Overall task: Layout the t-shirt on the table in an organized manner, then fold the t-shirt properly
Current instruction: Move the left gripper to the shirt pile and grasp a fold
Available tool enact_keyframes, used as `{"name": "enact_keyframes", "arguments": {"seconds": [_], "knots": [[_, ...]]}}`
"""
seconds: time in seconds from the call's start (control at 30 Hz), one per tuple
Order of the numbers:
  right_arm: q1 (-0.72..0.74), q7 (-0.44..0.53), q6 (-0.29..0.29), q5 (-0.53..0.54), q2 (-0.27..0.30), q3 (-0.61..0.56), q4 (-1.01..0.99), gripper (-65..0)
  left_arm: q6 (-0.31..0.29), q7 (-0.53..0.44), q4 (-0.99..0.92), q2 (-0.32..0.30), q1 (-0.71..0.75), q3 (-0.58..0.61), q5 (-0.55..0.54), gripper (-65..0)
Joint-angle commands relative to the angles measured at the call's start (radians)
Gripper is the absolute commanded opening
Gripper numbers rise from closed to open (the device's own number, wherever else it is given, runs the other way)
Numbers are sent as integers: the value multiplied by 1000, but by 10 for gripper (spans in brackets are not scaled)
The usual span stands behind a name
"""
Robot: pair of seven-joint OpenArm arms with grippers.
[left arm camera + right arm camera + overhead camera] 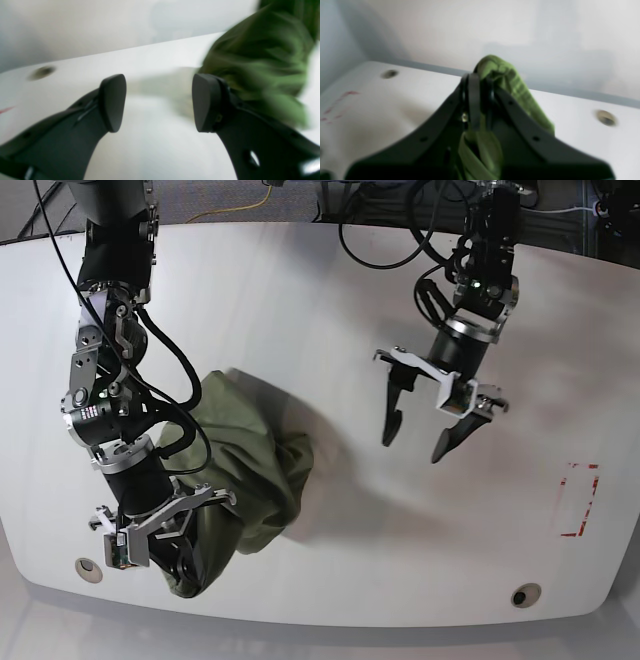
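Right tool (476, 100) is pinching a bunched fold of the t-shirt (250, 465), lifting it off the desk (330, 580) so it hangs. Left tool (430, 425) is hovering spread and empty, likely waiting to take a second corner.

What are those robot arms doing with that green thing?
That green thing is a t-shirt, and the robot is meant to spread it flat and fold it. The right end effector is pinched shut on a bunch of the cloth and holds it up, so the shirt hangs crumpled, with the rest bunched on the white table. The left end effector is open and empty, off to one side of the shirt and not touching it. The shirt is not laid out yet.
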Motion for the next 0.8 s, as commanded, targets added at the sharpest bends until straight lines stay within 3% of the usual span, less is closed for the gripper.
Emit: {"name": "enact_keyframes", "arguments": {"seconds": [0.0, 0.13, 0.77], "knots": [[54, 36, -6, -3, 9, 0, 14, -650, -2, -12, -24, 2, -42, 47, -5, -257], [85, 36, -6, -3, 9, -27, -4, -650, -2, -12, -79, 2, -83, 132, -5, -257], [185, 35, -6, -3, 35, -47, -69, -650, -3, -10, -220, 17, -93, 277, -9, -257]]}}
